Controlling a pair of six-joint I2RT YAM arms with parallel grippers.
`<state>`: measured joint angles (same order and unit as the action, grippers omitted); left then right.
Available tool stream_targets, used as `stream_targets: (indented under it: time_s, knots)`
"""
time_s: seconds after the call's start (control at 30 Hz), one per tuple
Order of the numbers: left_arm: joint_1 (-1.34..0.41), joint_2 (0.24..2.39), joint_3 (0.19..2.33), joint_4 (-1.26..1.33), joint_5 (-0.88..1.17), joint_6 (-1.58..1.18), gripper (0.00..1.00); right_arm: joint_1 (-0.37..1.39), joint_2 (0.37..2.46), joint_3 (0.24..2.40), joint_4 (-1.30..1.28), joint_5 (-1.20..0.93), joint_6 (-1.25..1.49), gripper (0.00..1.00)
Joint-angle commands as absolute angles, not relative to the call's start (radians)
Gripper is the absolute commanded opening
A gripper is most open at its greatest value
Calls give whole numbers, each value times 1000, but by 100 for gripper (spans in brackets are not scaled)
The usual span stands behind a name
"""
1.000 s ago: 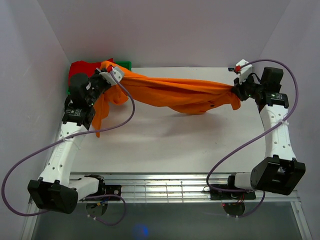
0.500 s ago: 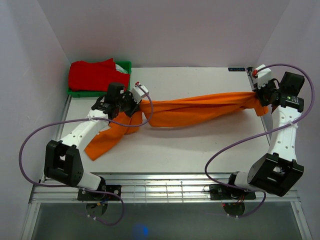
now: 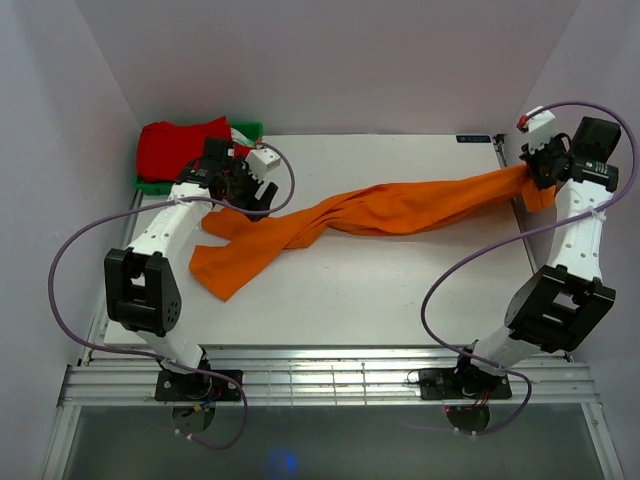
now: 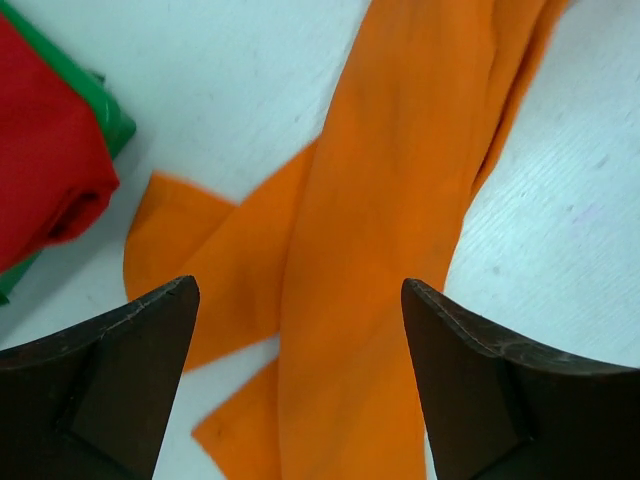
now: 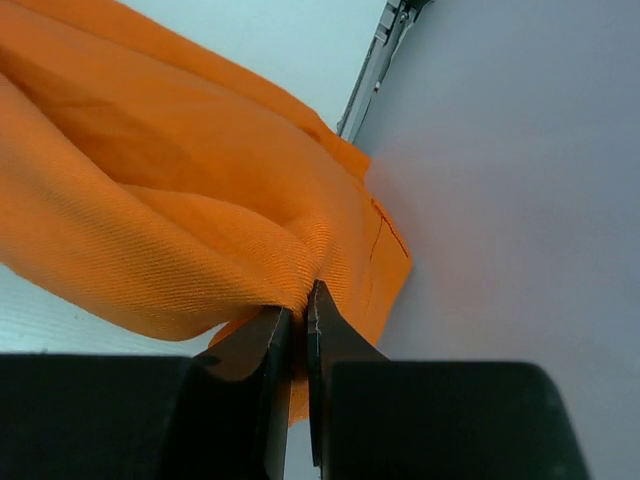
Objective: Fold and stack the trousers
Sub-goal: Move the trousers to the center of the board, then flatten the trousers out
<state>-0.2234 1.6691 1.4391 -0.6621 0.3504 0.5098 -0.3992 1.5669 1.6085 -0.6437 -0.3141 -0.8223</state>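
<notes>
The orange trousers (image 3: 370, 212) stretch across the table from lower left to upper right, legs crossed and lying flat at the left end (image 4: 380, 260). My left gripper (image 3: 262, 196) hangs open just above the leg ends, nothing between its fingers (image 4: 120, 370). My right gripper (image 3: 531, 178) is shut on a bunched fold of the orange trousers (image 5: 200, 240) at the table's far right edge, close to the wall. Red folded trousers (image 3: 180, 145) rest in the green tray (image 3: 248, 130) at the back left.
The green tray's corner (image 4: 105, 110) with the red cloth (image 4: 40, 150) sits just left of my left gripper. A purple wall (image 5: 520, 180) stands right behind my right gripper. Metal rails (image 3: 320, 375) run along the table's near edge.
My left gripper has opened and let the orange trousers drop; the leg ends now lie flat. It moved down. My right gripper pulled its end further right.
</notes>
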Motion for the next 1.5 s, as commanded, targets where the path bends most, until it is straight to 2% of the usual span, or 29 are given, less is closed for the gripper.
stream_targets:
  time_s: [0.0,0.13,0.27,0.43,0.7,0.9,0.93,1.0,1.03,1.07,1.1,1.17,1.23,1.3,1.33,1.37,1.47]
  knots:
    - [-158,1559,1367,-799,411,607,93,-408,1485,1528,-595,-282,-935,8]
    - [-137,1415,1102,-813,368,799,94,-420,1416,1396,-557,-272,-979,8]
    - [-127,1342,956,-799,315,879,94,-429,1359,1290,-554,-278,-1002,8]
    - [-126,1382,876,-707,259,868,88,-449,1292,1190,-540,-272,-1060,8]
    - [-126,1470,850,-683,296,825,69,-491,1285,1157,-540,-276,-1080,8]
    - [-149,1500,766,-598,230,810,70,-491,1299,1170,-541,-287,-1068,8]
    - [-150,1509,755,-583,206,802,62,-492,1302,1172,-543,-288,-1066,8]
    - [-153,1538,750,-575,184,801,54,-491,1304,1178,-541,-294,-1062,8]
    - [-153,1545,750,-575,180,801,46,-492,1304,1178,-541,-299,-1058,8]
    - [-155,1548,750,-578,178,802,32,-492,1305,1178,-541,-302,-1057,8]
    - [-155,1540,756,-597,182,802,24,-492,1305,1178,-541,-304,-1057,8]
    - [-156,1516,833,-653,228,802,0,-491,1304,1174,-546,-307,-1054,8]
    - [-152,1461,949,-790,308,793,0,-491,1298,1164,-548,-308,-1055,8]
    - [-147,1440,1196,-895,431,767,0,-491,1292,1144,-546,-308,-1074,8]
    - [-147,1454,1285,-911,458,747,0,-491,1290,1141,-545,-302,-1080,8]
    - [-147,1474,1460,-922,478,723,0,-492,1293,1140,-546,-301,-1086,8]
    - [-147,1609,1678,-901,479,635,0,-492,1299,1135,-546,-290,-1095,8]
